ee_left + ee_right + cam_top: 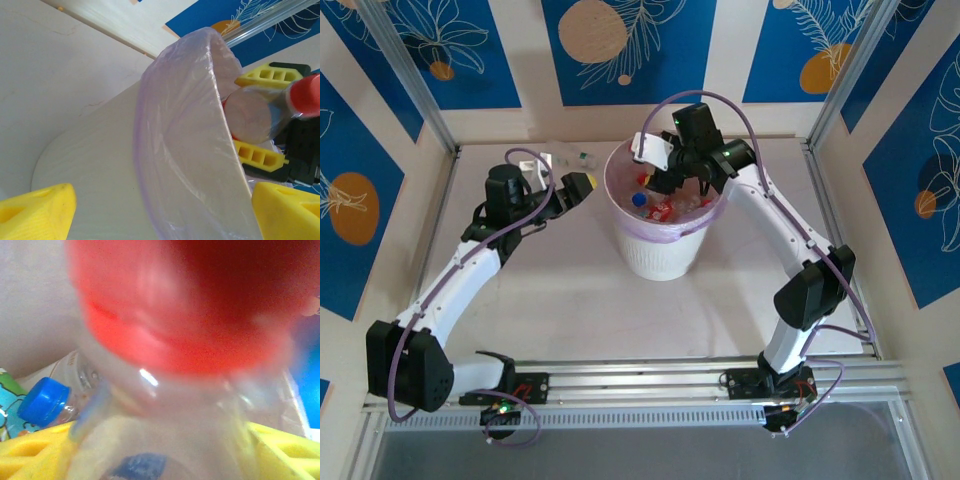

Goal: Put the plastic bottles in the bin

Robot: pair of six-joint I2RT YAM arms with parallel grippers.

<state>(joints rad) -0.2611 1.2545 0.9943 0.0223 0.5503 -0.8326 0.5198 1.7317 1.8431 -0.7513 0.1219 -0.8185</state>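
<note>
Pressed up against your right wrist lens is a red-capped bottle [175, 365], clear-bodied and too blurred to read; a blue patch low on its body could be a label, but no lettering comes through. It lies between the yellow fingers of your right gripper [668, 180], cap towards the wrist, over the mouth of the bin [660, 255]; you cannot tell whether the jaws are pinching it or merely standing either side of it. Down inside the bin lie other plastic bottles [665, 205], mostly red-labelled, among them a blue-capped bottle [42, 402] beside a green and turquoise printed label [7, 405] whose words you cannot make out. A translucent pinkish bag [175, 150] lines the white ribbed bin and folds over its rim. Your left gripper [582, 185] sits just beside the bin's left side, its yellow fingers spread wide with nothing between them. Behind it, near the back wall, a couple of clear loose bottles [565, 157] lie on the table [570, 300], one with a green cap. That table is pale and plain, fenced by aluminium posts [410, 80], and the wall panels [450, 40] around you are blue with white leaf drawings and orange discs
</note>
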